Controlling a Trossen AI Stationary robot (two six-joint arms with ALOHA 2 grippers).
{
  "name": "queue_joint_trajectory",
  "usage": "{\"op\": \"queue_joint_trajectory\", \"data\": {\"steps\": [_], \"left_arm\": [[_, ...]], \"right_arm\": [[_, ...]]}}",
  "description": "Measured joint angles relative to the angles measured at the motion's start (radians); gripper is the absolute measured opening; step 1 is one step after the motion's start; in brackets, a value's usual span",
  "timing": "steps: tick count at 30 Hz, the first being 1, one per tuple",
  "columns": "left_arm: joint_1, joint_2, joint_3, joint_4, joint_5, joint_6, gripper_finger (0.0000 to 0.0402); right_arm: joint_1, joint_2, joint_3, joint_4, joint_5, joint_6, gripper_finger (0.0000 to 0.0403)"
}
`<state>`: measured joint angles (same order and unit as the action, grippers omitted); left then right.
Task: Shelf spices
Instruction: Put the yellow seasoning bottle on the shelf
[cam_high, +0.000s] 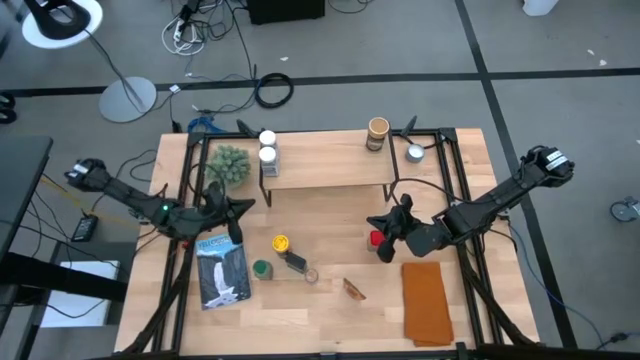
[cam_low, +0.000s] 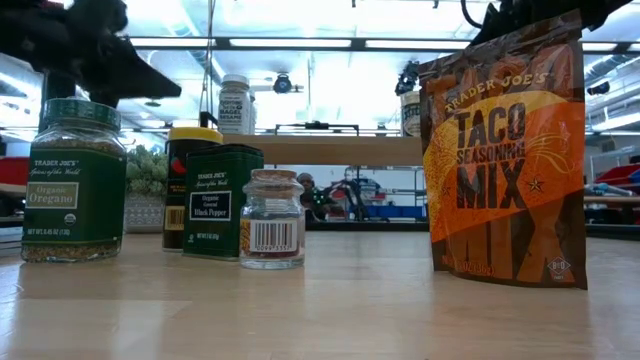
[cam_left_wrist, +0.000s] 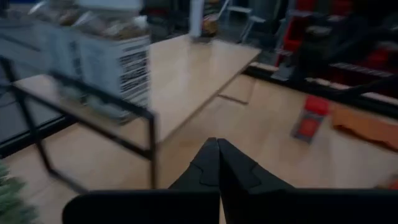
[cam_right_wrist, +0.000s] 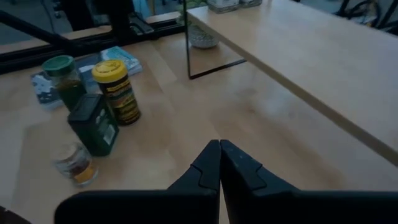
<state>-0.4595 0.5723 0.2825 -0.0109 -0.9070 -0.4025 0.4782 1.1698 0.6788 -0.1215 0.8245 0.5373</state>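
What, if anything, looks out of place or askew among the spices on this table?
Only a few spices are up: two white-lidded jars and a tan cylinder stand on the shelf. The taco seasoning packet stands upright and skewed on the table. Nothing looks spilled or broken.

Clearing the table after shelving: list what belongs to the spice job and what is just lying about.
Job:
shelf
two white-lidded jars
tan cylinder
oregano jar
yellow-lidded jar
black pepper tin
small clear jar
red tin
taco seasoning packet

Lying about:
green plant ball
orange cloth
booklet
silver cup

Green-lid jar (cam_right_wrist: 60, 66), yellow-lid jar (cam_right_wrist: 111, 72), orange cloth (cam_high: 426, 300).
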Motion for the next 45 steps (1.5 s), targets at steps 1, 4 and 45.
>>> {"op": "queue_joint_trajectory", "data": {"steps": [1, 4, 45], "left_arm": [[-0.028, 0.012, 0.0, 0.023, -0.02, 0.002, 0.0], [-0.112, 0.066, 0.0, 0.067, -0.101, 0.003, 0.0], [-0.211, 0.212, 0.0, 0.171, -0.084, -0.047, 0.0001]], "right_arm": [[-0.005, 0.0, 0.0, 0.006, -0.022, -0.001, 0.0007], [-0.025, 0.006, 0.0, 0.042, -0.061, -0.022, 0.0004], [-0.278, 1.046, 1.273, -0.412, -0.636, -0.781, 0.033]]}}
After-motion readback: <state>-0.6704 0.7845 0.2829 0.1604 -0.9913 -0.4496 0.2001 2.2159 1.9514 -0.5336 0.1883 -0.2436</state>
